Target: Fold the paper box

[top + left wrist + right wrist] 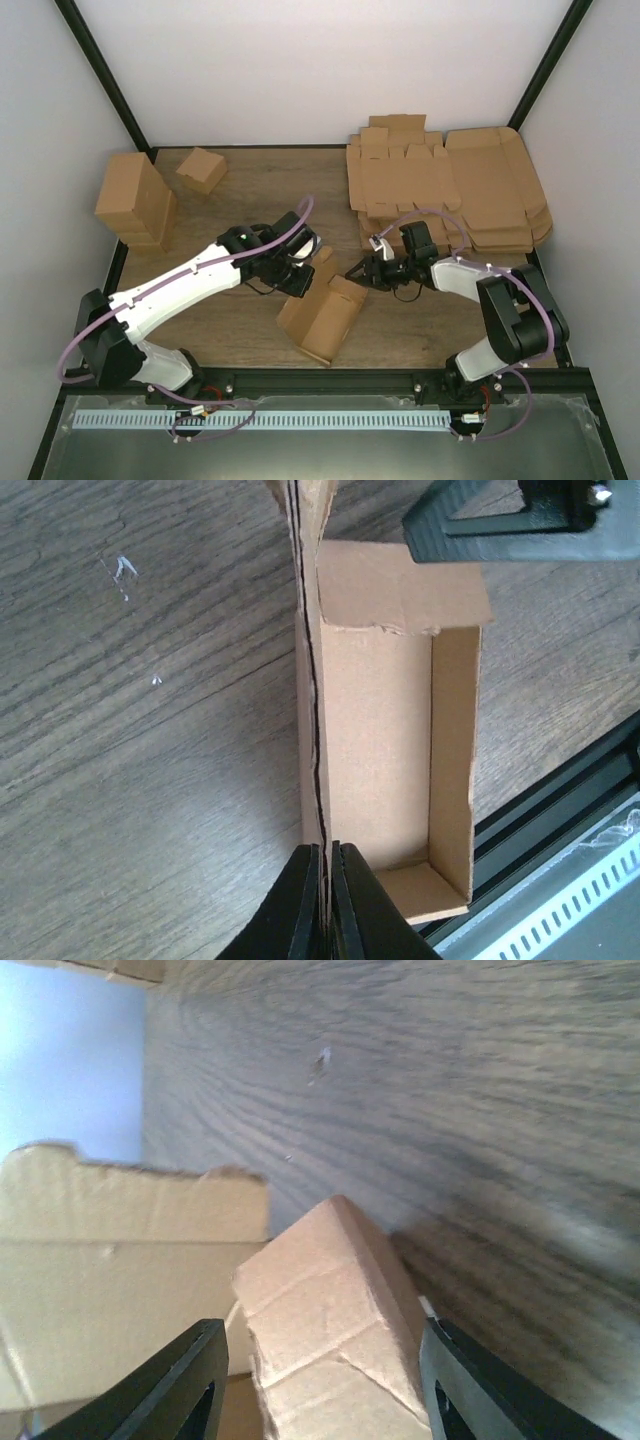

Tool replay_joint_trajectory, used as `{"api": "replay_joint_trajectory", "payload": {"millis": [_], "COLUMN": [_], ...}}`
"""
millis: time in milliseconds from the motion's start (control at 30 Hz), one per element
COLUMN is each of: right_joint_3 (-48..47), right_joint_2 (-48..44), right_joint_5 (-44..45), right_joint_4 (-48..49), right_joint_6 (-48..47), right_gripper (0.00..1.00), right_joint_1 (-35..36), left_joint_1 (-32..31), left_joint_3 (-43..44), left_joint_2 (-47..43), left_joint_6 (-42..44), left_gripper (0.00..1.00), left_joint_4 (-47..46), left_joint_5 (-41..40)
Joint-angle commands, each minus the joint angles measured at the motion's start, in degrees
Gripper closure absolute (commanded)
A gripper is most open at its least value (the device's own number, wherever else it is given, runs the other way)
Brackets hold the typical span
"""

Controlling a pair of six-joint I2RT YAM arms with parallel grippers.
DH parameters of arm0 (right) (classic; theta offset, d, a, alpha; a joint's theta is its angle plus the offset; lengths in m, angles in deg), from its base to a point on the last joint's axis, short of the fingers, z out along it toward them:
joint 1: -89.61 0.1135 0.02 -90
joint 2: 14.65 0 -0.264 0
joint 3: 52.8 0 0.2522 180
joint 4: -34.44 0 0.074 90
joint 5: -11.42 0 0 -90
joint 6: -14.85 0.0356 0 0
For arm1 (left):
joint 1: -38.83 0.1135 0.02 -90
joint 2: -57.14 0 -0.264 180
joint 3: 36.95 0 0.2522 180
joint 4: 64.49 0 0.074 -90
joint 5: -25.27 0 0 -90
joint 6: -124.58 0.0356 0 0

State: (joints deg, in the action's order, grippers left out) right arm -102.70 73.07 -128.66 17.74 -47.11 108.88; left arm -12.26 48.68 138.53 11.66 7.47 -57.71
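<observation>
Paper box [322,318] lies half-formed near the front middle of the counter [250,190], an open brown trough with a flap raised at one end. Left pincer [326,852] is clamped on one long side wall of the paper box, the cardboard edge nipped tight between its black fingers. Right pincer [322,1338] has its jaws apart, straddling a creased flap at the box's farther end; whether they touch it I cannot tell. The counter is brown wood grain with a few pale scuffs, edged at the near side by a black rail [320,384] and a perforated grey strip [300,420]. White walls [300,70] close the room, with black posts [100,70] in the corners. Flat brown sheets [470,190] are stacked far right; a tall cardboard block [135,200] and a small folded carton [202,168] stand far left
</observation>
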Motion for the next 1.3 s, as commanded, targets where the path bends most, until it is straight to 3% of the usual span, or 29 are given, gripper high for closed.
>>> {"api": "replay_joint_trajectory", "payload": {"millis": [0,300,700,900,1067,1267], "right_joint_3": [1.64,1.71,-4.07,-3.27,-0.13,-0.69], "right_joint_2": [-4.05,-6.2,-13.52,-6.5,-7.59,-10.96], "right_joint_5": [-5.6,-1.68,20.12,13.69,8.9,11.04], "right_joint_4": [2.34,-4.08,-10.31,-9.05,-3.8,-4.47], "right_joint_6": [-0.21,-4.99,-3.97,-3.15,-0.4,0.2], "right_gripper": [0.45,0.48,0.43,0.42,0.4,0.4], "right_joint_1": [-0.53,-0.53,-0.69,-0.99,-1.03,-1.57], "left_joint_1": [0.12,0.2,0.16,0.11,0.11,0.14], "left_joint_3": [0.89,1.48,6.29,6.65,5.93,5.18], "left_joint_2": [1.32,2.1,3.1,0.9,0.42,-0.46], "left_joint_6": [0.74,1.49,7.69,9.91,10.67,11.05], "left_gripper": [0.96,0.96,0.96,0.96,0.96,0.96], "left_joint_4": [0.08,-0.03,3.68,3.27,3.45,3.35], "left_joint_5": [-1.47,-1.54,-1.04,-1.0,-0.72,-0.11]}}
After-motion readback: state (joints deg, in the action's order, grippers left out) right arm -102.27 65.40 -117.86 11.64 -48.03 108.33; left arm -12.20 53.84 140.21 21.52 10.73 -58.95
